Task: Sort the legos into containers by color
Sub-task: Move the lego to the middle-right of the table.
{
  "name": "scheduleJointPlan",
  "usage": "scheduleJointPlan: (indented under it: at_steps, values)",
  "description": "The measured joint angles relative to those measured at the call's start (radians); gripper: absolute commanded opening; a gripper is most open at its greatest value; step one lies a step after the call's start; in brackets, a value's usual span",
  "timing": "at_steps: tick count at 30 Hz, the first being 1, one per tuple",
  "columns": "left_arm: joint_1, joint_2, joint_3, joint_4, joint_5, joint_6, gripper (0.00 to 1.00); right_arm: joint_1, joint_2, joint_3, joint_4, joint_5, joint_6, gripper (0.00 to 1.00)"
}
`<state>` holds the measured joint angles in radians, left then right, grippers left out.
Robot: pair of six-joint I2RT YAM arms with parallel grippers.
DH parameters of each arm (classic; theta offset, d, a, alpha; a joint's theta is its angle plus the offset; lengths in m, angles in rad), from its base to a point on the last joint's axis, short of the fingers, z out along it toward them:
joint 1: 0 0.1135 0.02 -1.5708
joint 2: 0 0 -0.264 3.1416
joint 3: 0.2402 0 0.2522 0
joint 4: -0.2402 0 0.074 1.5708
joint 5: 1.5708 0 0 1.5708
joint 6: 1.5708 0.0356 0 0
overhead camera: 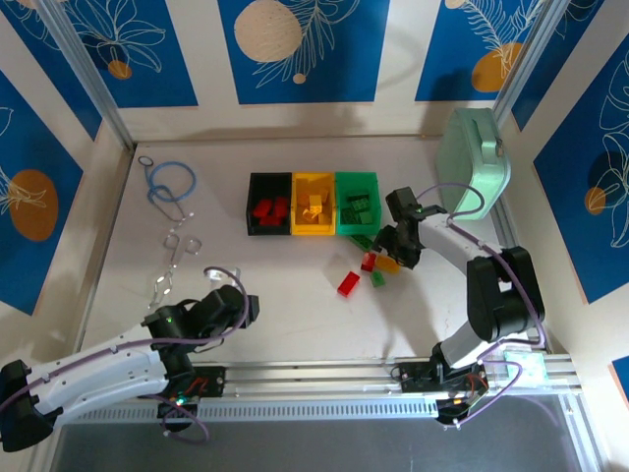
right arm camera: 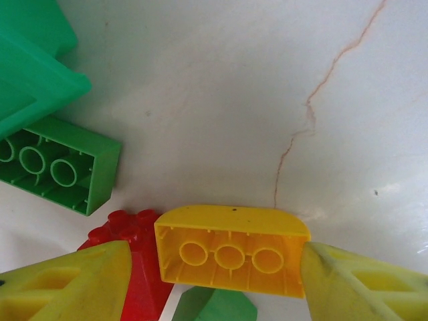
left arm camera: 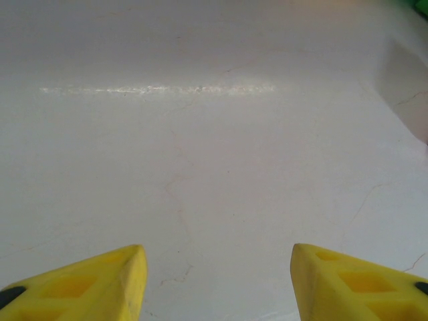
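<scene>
1. My right gripper (right arm camera: 215,257) is low among the loose legos (overhead camera: 348,283) just in front of the green bin (overhead camera: 358,176), jaws part-open with a yellow brick (right arm camera: 231,241) between them
2. That brick lies on its side, hollow underside towards my wrist camera, long axis running finger to finger; one finger meets its end, the other stands just short, with a red brick (right arm camera: 134,227) crowding that gap
3. Closing now would, I judge, pinch it endwise and might catch the red one
4. The yellow bin (overhead camera: 314,177) sits just beside the green one, so this arm is nearer; my left gripper (left arm camera: 217,267) hangs wide and empty over bare table (left arm camera: 200,134), well apart
</scene>
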<state>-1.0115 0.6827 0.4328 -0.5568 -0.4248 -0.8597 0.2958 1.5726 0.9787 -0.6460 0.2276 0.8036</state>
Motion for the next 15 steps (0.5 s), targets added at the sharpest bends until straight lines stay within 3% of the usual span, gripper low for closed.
scheduleJointPlan:
  at_steps: [15]
  values:
    - [-0.002, -0.021, 0.0, -0.001, -0.007, -0.005, 0.58, 0.039, 0.031, -0.019, 0.031, 0.021, 0.068, 0.75]
